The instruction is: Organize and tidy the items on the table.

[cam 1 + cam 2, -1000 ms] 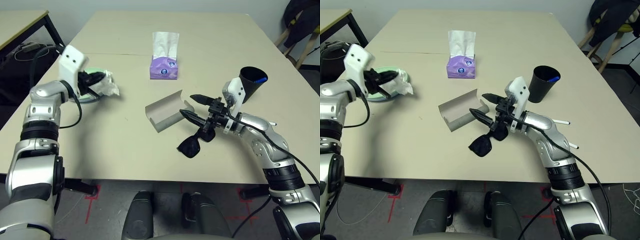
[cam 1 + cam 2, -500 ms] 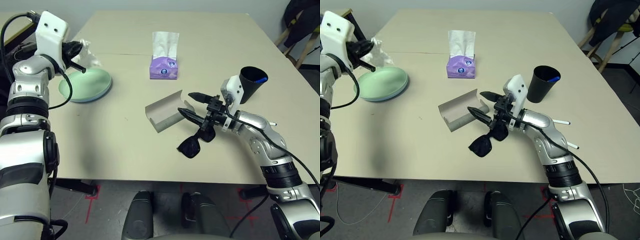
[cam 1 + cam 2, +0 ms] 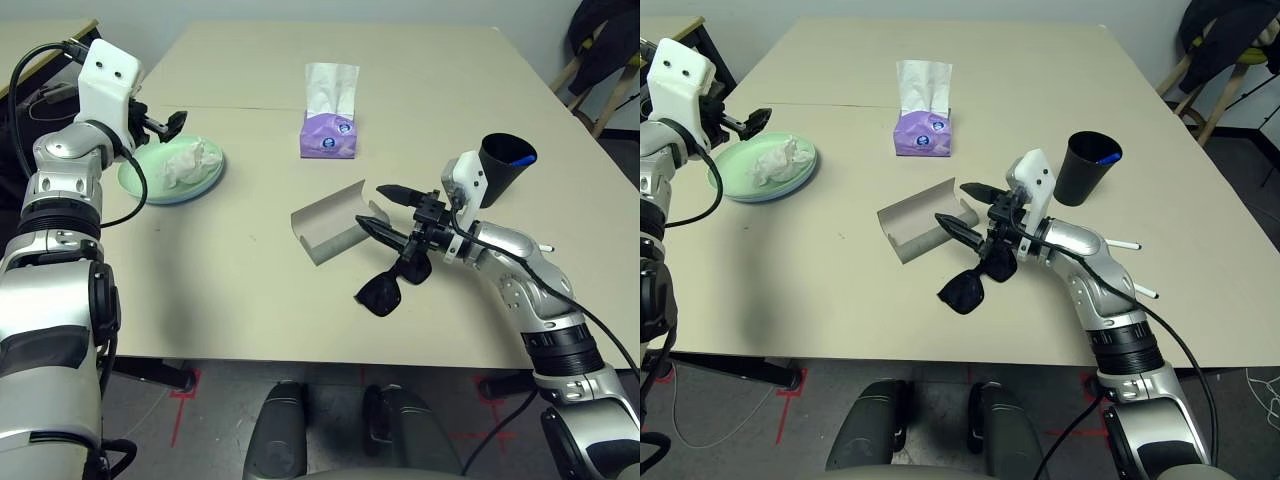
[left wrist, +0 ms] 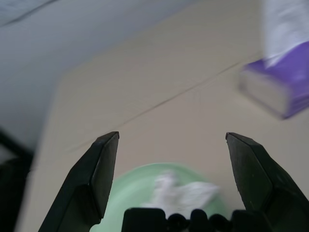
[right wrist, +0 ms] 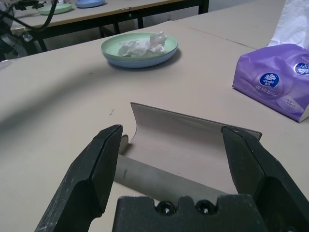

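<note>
A crumpled white tissue (image 3: 186, 161) lies in a pale green plate (image 3: 150, 183) that sits on a pale blue one at the table's left side. My left gripper (image 3: 160, 125) hovers open above the plate, holding nothing; its wrist view looks down on the tissue (image 4: 186, 195). The grey glasses case (image 3: 335, 226) lies open mid-table. My right gripper (image 3: 375, 208) is open beside the case, its fingers empty. Black sunglasses (image 3: 388, 288) rest on the table under it. A black cup (image 3: 505, 168) with a blue pen (image 3: 518, 157) stands at the right.
A purple tissue box (image 3: 328, 134) stands behind the case. Two pens (image 3: 1122, 243) lie on the table beside my right forearm. A smaller table (image 5: 72, 14) with more plates stands beyond the left edge, and a chair (image 3: 605, 60) stands at the far right.
My left gripper carried the tissue up, then opened; the tissue now lies in the green plate. The right arm barely moved.
</note>
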Robot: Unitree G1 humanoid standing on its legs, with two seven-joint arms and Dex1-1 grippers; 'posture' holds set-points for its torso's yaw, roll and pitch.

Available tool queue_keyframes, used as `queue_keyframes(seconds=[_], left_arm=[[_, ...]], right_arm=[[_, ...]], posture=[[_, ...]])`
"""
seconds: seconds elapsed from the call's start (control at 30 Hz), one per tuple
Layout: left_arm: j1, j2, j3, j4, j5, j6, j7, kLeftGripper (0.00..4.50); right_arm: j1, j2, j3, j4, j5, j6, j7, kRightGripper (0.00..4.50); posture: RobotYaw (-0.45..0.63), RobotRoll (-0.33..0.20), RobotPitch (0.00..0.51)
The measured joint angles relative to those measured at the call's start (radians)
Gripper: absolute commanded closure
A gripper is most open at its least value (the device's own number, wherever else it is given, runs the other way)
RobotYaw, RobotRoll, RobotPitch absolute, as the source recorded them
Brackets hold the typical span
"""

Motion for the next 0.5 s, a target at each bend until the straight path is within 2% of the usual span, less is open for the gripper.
queue_keyframes(seconds=[0.1,0.17,0.33,0.5], left_arm=[[0.096,-0.061,0.095,-0.098,-0.132,0.177,-0.030,0.03],[0.148,-0.073,0.123,-0.166,-0.176,0.256,-0.014,0.03],[0.255,-0.078,0.143,-0.313,-0.222,0.345,0.010,0.03],[0.391,-0.082,0.135,-0.437,-0.251,0.368,-0.056,0.03]], right_arm=[[0.001,0.000,0.000,-0.002,0.000,0.000,0.000,0.00],[0.004,-0.004,-0.001,-0.003,0.000,0.001,0.000,0.00],[0.007,-0.022,-0.003,-0.007,0.000,0.001,0.002,0.00],[0.005,-0.039,-0.005,-0.007,0.000,0.001,0.010,0.00]], posture=[[0.16,0.000,0.115],[0.16,0.000,0.117],[0.16,0.000,0.123],[0.16,0.000,0.134]])
